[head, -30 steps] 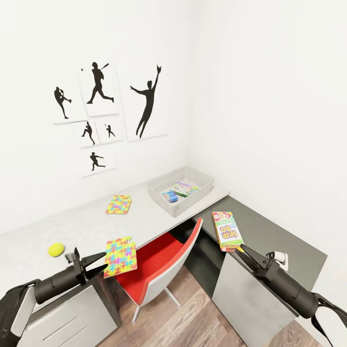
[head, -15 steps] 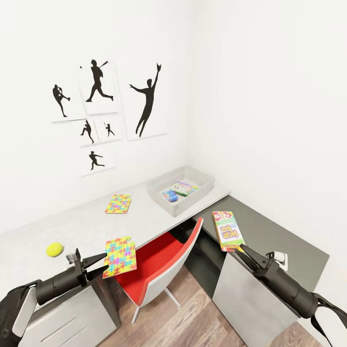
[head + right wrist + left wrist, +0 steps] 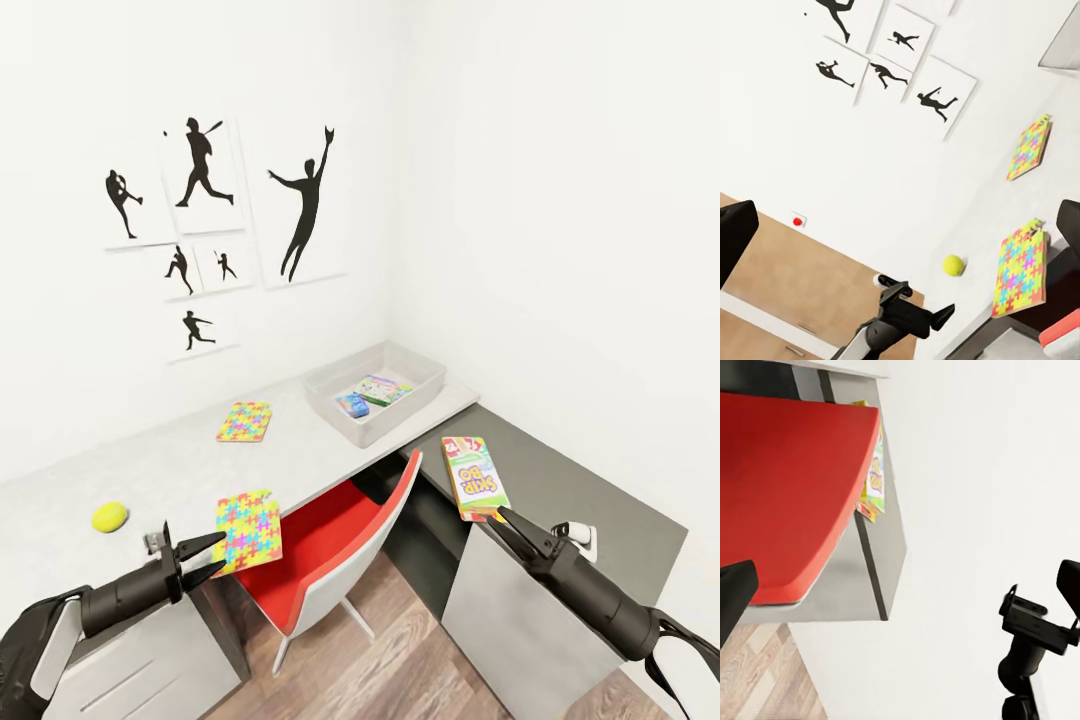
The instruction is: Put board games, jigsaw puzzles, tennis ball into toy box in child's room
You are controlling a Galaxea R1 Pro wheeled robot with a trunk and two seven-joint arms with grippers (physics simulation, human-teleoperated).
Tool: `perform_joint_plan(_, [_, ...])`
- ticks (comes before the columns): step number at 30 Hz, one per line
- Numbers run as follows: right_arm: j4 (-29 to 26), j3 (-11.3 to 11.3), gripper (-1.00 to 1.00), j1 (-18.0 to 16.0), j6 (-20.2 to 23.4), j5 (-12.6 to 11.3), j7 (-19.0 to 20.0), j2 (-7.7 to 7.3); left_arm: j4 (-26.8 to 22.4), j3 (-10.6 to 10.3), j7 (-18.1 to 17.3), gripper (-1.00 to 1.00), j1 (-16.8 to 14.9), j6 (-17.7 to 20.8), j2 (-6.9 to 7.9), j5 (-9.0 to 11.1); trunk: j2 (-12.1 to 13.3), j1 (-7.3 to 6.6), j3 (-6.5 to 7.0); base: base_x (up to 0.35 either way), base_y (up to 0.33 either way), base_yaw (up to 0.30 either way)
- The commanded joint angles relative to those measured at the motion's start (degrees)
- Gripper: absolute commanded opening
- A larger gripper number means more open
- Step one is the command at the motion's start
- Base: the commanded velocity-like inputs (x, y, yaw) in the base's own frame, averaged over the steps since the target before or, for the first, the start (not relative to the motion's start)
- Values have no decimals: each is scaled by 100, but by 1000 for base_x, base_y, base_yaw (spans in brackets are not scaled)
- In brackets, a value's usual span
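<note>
At the bench (image 3: pixel 150 465) corner, the toy box (image 3: pixel 425 385) holds a small blue game and a pale Monopoly box. Left pincer (image 3: pixel 195 560) is spread, tips just off the near jigsaw puzzle (image 3: pixel 248 530); the puzzle lies on the bench edge above the red chair (image 3: pixel 320 555). Right pincer (image 3: pixel 497 517) is open and empty by the SKIP-BO box (image 3: pixel 474 477), near the toy box. Second puzzle (image 3: pixel 245 421) and tennis ball (image 3: pixel 109 516) lie on the bench.
</note>
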Motion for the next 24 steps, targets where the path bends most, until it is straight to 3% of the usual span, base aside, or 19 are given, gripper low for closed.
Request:
perform_joint_plan(1, [1, -4, 100, -4, 38, -31, -4, 1, 8, 6, 37, 100, -7, 32, -1, 2, -49, 24, -27, 0, 0, 0])
perform_joint_plan(24, [2, -4, 100, -5, 38, -31, -29, -2, 438, 5, 568, 100, -134, 32, 11, 4, -972, 529, -440, 0, 0, 0])
